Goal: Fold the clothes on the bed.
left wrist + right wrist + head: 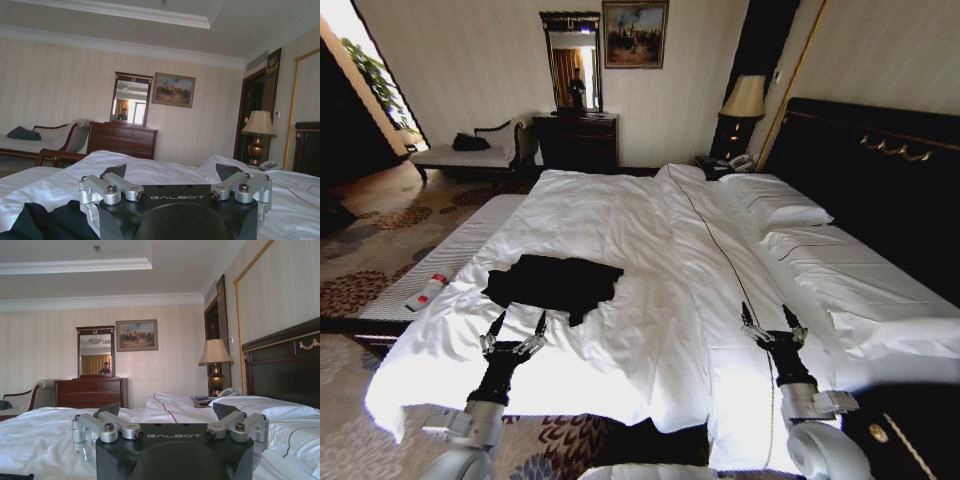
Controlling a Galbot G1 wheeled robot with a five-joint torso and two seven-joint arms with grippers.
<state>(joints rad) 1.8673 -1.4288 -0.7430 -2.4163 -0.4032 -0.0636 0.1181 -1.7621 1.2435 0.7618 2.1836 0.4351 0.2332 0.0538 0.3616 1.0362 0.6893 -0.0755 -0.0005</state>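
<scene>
Black T-shirt point(554, 281) lies on the bed point(650, 250) just beyond the spread-fingered, empty left gripper point(518, 322).

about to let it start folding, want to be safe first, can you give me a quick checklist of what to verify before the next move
1. Black short-sleeved soft fabric T-shirt lies on the large white-sheeted bed, within view: ok.
2. T-shirt spread flat for folding: ok, it looks fairly flat, only slightly wrinkled.
3. Left gripper open and empty, just short of the shirt's near edge: ok.
4. Right gripper open and empty, over bare sheet well to the shirt's right: ok.
5. Small white-and-red bottle on the pale striped bench sits apart from the shirt: ok.
6. Thin dark trim line running across the bedding near the right gripper, snag risk: cannot tell.
</scene>
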